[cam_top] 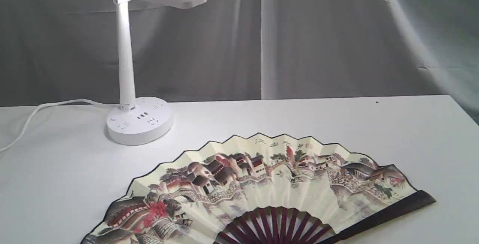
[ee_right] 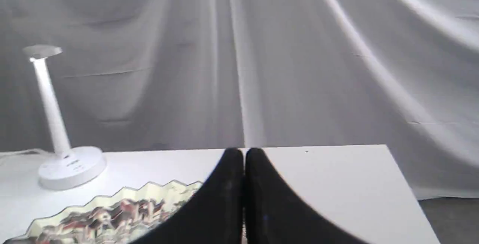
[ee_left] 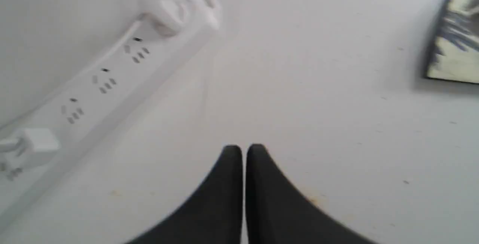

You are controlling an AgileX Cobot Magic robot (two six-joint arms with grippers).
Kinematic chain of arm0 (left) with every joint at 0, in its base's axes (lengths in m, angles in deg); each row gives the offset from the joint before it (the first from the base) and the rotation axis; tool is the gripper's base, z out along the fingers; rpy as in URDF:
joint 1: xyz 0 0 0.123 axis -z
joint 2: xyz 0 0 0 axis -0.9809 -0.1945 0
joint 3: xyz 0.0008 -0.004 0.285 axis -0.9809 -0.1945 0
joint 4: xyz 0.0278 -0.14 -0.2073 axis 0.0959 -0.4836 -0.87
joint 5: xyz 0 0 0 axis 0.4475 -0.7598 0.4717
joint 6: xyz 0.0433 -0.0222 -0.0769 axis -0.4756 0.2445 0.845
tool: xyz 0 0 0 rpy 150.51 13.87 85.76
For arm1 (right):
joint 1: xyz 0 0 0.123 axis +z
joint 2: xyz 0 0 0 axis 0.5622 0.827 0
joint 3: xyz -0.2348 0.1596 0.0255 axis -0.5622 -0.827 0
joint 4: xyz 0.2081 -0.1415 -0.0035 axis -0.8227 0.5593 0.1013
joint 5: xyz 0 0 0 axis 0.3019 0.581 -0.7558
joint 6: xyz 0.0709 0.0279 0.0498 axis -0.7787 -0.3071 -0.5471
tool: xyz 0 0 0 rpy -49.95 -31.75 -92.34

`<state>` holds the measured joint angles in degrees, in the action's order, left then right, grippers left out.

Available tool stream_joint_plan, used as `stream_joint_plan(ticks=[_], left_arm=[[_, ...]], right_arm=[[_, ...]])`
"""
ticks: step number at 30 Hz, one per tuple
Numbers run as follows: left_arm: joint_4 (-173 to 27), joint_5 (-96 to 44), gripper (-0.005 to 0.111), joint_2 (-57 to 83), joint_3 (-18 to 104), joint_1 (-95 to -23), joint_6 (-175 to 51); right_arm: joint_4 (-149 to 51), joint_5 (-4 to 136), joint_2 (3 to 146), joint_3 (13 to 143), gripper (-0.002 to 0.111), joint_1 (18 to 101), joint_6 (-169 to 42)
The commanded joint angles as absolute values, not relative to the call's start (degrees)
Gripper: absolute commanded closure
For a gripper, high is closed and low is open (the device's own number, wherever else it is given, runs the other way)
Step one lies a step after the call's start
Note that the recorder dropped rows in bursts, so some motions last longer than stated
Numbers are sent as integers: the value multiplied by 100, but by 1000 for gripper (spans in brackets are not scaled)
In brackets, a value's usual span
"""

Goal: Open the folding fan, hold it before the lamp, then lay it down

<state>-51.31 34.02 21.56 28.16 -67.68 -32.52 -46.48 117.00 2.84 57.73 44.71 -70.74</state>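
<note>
The fan (cam_top: 262,184) lay fully open and flat on the white worktop (cam_top: 56,169), painted side up. Its ribs met at the six o'clock edge of the exterior view, and one dark guard pointed to about two o'clock. The lamp (cam_top: 125,68) stood upright at about ten o'clock from the fan, apart from it, and its cord (cam_top: 33,113) ran off toward nine o'clock. The left hand (ee_left: 243,148) was clenched with nothing in it, over bare worktop near a white power strip (ee_left: 104,83). The right hand (ee_right: 244,152) was clenched and empty too, raised above the fan's side of the worktop.
</note>
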Motion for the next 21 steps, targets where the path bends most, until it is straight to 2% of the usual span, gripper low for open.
stream_joint_plan(ticks=[1, 7, 14, 21], left_arm=[[-5723, 3374, 107, 2791, 2658, -6488, -3349], [-6048, 2946, 107, 4431, 2298, -6352, -2774], [-5332, 2972, 107, 6495, 2024, -6352, -2490], [-5098, 3303, 107, 7957, 1928, -6352, -2433]], right_arm=[[-4557, 11740, 266, 5729, 108, 4982, -6873], [-4584, 11349, 266, 5643, 108, 5307, -7003], [-5086, 9521, 428, 4370, 108, 5296, -7018], [-5908, 8021, 1819, 3567, 108, 5296, -6551]])
